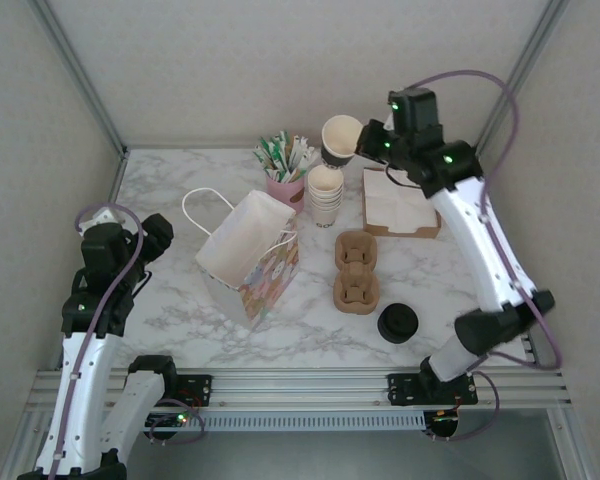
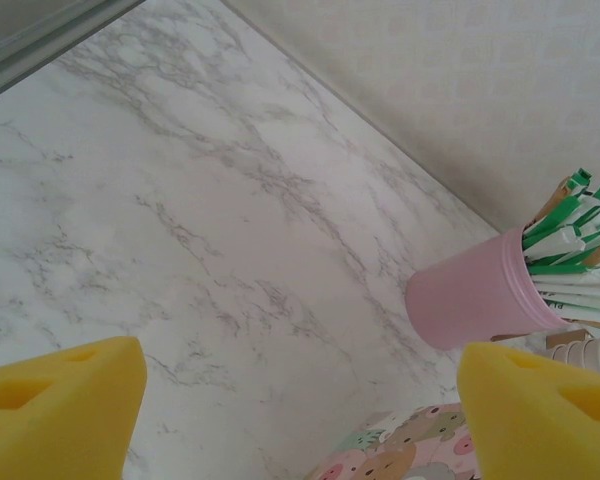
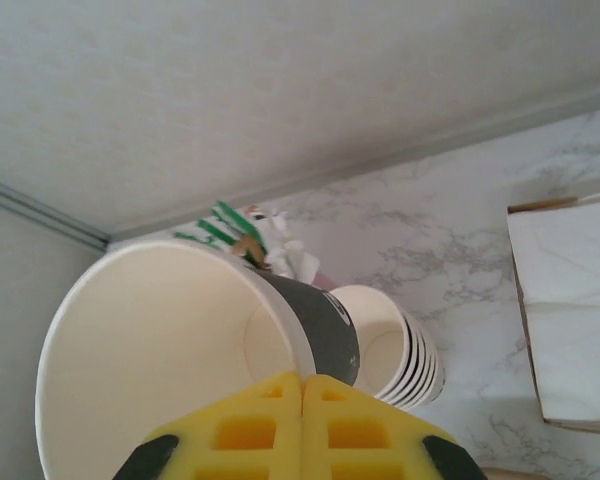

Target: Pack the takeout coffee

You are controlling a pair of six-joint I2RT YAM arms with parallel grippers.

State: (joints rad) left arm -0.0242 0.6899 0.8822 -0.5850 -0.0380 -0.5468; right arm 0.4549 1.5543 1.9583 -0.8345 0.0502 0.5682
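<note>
Lid far from right fingers pinching cup.

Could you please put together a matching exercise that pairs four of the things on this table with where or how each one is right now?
Things:
1. paper bag
2. black lid
3. single paper cup
4. pink holder

States:
A. pinched by the right gripper, lifted off the table
B. full of green-and-white packets
C. standing open, left of the cardboard carrier
D. on the table, between the cardboard carrier and the right arm's base

Pairs: 1-C, 2-D, 3-A, 4-B
</note>
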